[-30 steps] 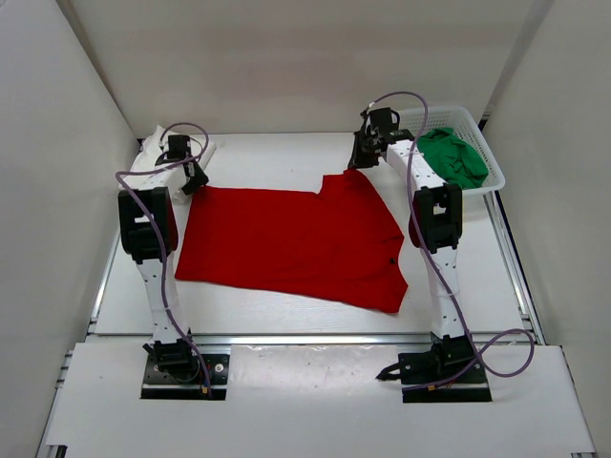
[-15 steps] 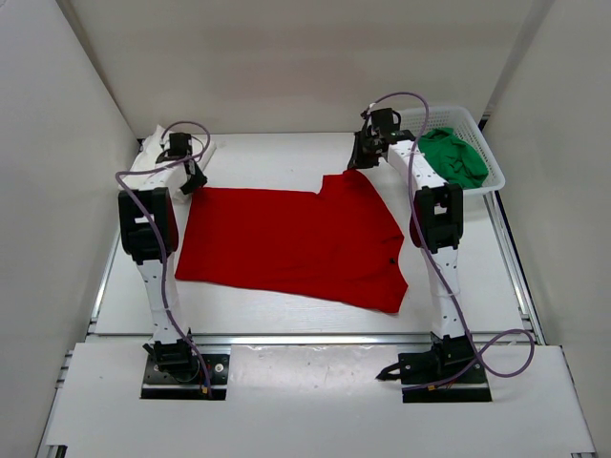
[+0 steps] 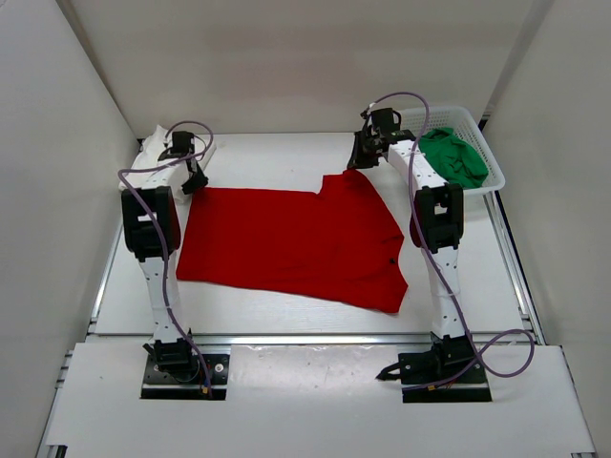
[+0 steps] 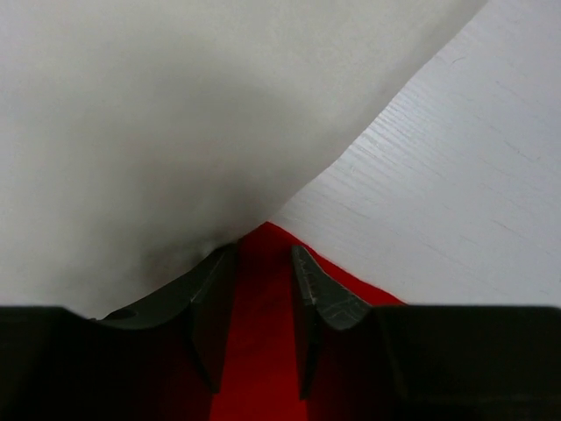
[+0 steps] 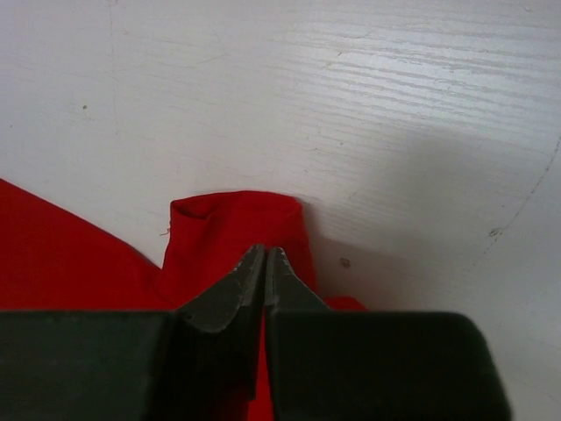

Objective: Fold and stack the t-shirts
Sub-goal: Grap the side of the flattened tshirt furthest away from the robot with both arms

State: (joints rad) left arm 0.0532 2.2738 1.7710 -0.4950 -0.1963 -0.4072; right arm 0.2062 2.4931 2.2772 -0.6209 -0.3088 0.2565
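Note:
The red t-shirt (image 3: 286,239) lies spread flat across the middle of the table. My left gripper (image 3: 194,181) is down at its far left corner. In the left wrist view the left gripper (image 4: 263,263) stands open, with the red corner (image 4: 259,351) lying between the jaws. My right gripper (image 3: 360,162) is at the far right sleeve. In the right wrist view the right gripper (image 5: 265,250) is shut, pinching a raised fold of red cloth (image 5: 228,219). The white t-shirt (image 3: 153,148) lies at the back left, just beyond the left gripper (image 4: 131,132). The green t-shirt (image 3: 453,157) sits bunched in the basket.
A white lattice basket (image 3: 449,112) stands at the back right corner, beside the right arm. White walls close in the table on three sides. Bare tabletop (image 3: 258,157) shows behind the red shirt and along the near edge.
The left gripper has shifted slightly right at the red corner and its jaws have narrowed a little. The right arm and the shirts have not moved.

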